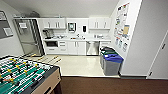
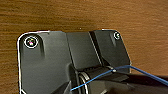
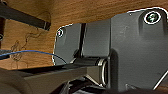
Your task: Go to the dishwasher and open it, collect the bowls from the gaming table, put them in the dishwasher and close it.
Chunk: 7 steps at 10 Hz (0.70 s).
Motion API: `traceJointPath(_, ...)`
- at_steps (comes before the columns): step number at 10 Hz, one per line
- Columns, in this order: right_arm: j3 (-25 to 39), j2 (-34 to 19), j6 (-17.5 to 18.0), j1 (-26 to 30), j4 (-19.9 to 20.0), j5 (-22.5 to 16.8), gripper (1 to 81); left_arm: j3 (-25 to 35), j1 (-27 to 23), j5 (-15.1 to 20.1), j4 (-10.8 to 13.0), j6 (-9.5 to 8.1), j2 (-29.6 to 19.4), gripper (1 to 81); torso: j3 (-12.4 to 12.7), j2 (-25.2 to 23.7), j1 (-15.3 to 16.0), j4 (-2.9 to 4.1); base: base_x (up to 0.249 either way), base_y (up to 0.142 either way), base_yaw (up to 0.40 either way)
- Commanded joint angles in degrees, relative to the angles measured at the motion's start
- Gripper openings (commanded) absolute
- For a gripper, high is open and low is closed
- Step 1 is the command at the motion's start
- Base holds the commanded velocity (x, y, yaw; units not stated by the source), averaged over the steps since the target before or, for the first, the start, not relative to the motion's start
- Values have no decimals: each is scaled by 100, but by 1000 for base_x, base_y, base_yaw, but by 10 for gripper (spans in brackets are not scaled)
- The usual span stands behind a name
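The dishwasher (image 1: 92, 48) is a stainless-steel front under the counter on the far wall of the kitchenette, its door shut. White cabinet doors (image 1: 77, 48) stand to its left. It lies several metres ahead, across the pale floor (image 1: 77, 65). The bowls are out of view. Both wrist views look onto brown floor (image 2: 75, 15) past the robot's own dark plate.
A green-field foosball table (image 1: 23, 76) fills the near left. Bins with blue and green lids (image 1: 111, 62) stand along the right wall, close to the dishwasher. A steel fridge (image 1: 28, 37) is at the far left. Brown carpet (image 1: 107, 86) lies just ahead.
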Motion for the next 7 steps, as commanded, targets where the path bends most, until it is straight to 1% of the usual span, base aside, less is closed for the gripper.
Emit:
traceJointPath(1, 79, -76, 11, 305, -80, -227, 811, 72, -310, 284, 54, 23, -54, 811, 0, 0, 0, 0, 204, 0, 0)
traceJointPath(7, 79, -76, 11, 313, -71, -218, 811, 72, -293, 267, 54, 32, -80, 811, 0, 0, 2, 0, 211, 0, 0)
